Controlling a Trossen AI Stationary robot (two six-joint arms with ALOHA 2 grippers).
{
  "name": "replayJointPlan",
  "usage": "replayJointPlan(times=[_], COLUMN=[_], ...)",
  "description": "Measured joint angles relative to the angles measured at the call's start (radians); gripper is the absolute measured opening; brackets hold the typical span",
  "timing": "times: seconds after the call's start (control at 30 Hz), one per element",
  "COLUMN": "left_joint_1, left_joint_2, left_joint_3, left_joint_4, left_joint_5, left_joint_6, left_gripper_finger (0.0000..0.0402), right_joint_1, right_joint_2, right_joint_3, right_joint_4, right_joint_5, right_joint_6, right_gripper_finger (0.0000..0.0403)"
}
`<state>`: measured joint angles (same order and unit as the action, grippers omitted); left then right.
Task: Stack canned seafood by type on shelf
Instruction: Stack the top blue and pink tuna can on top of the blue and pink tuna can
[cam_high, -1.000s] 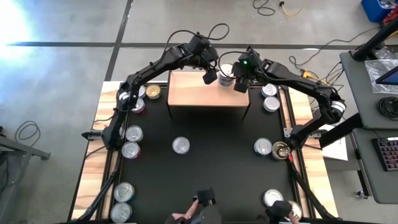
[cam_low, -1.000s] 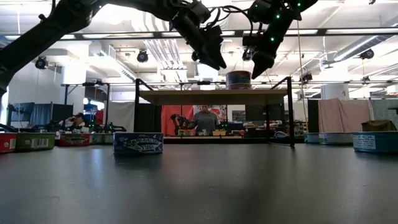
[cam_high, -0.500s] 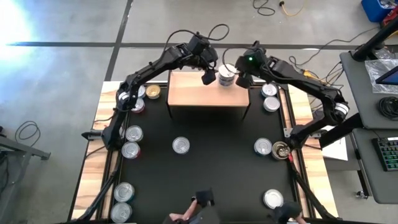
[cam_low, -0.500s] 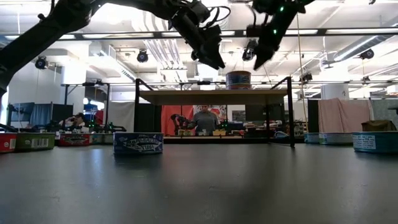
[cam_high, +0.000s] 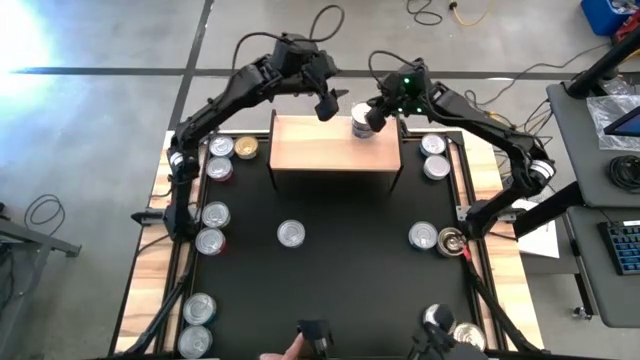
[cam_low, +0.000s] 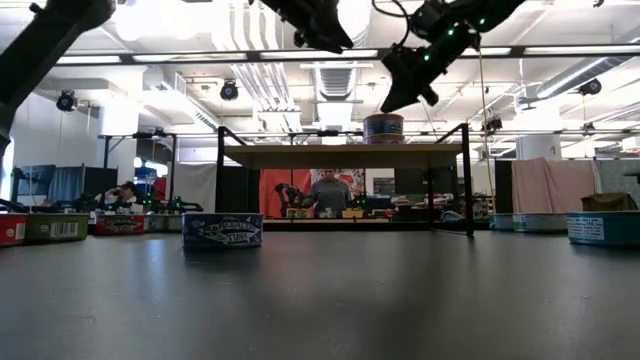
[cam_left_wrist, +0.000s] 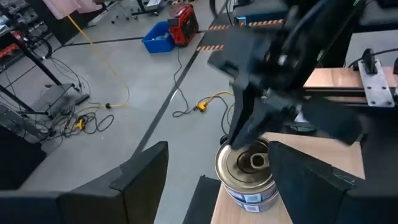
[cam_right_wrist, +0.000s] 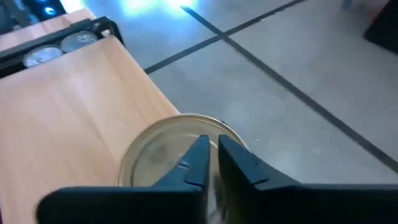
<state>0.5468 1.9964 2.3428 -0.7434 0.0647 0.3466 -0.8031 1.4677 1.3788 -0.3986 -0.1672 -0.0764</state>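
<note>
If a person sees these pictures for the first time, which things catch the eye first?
First, the stack of tins standing alone at the far right corner of the wooden shelf. The right gripper hangs shut just above it, and the left gripper hovers open beside it. More tins lie scattered over the black mat.

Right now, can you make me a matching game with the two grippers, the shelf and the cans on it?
Things:
1. left gripper
2. right gripper
3. shelf
4. stack of cans

States or places:
A. light wood top on thin black legs
B. open, holding nothing, above the shelf's far edge
C. standing at the shelf's far right corner
D. shut, empty, just over the stack of cans

Pairs: 1-B, 2-D, 3-A, 4-C
</note>
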Motion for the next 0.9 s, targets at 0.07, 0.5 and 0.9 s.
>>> replayJointPlan(times=[0.07, 0.5, 0.9], left_joint_1=[0.000, -0.001, -0.026], left_joint_2=[-0.013, -0.060, -0.163], left_joint_3=[0.000, 0.000, 0.000], left_joint_4=[-0.010, -0.097, -0.158], left_joint_5=[-0.001, -0.015, -0.063], left_joint_6=[-0.005, -0.015, -0.024], left_gripper_finger=[0.0261, 0.0261, 0.0261], right_joint_1=[0.000, -0.002, -0.003], right_joint_2=[0.027, 0.029, -0.003], right_joint_3=[0.000, 0.000, 0.000], right_joint_4=[0.005, -0.046, -0.106], right_joint_5=[-0.025, 0.046, 0.193], right_joint_6=[0.027, 0.024, -0.012], right_gripper_finger=[0.0014, 0.0009, 0.0009])
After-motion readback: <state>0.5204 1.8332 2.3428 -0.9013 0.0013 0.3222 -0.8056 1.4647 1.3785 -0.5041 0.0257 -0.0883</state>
